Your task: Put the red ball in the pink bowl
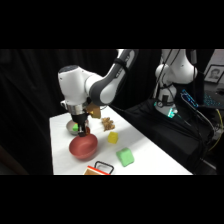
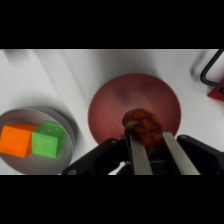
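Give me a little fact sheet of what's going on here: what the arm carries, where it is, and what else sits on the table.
Carried: the red ball, pinched between the jaws of the gripper
Position: ball over the pink bowl, not yet released
Pink bowl contents: nothing else seen inside
Grey bowl: beside the pink bowl, holding an orange block and a green block
Also on the table: a yellow block, a bigger green block, a tan object
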Robot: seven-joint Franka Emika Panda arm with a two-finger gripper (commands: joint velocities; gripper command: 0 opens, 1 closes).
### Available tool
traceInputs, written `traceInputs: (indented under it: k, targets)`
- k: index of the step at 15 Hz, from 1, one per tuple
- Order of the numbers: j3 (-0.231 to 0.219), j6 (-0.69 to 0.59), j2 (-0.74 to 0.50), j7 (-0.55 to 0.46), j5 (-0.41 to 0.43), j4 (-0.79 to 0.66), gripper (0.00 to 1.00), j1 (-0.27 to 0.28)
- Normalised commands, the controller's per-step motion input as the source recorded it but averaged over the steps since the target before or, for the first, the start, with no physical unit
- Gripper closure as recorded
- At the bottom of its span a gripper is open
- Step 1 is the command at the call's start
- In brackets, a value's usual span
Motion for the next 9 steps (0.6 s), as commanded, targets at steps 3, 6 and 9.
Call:
traceInputs:
  k: [3, 6, 9]
  targets:
    - [-0.007, 0.15, 0.17, -0.13, 0.196, 0.11, 0.97, -0.020]
    - [-0.024, 0.21, 0.18, -0.11, 0.169, 0.12, 0.97, -0.009]
    - [-0.039, 0.18, 0.20, -0.08, 0.156, 0.18, 0.97, 0.008]
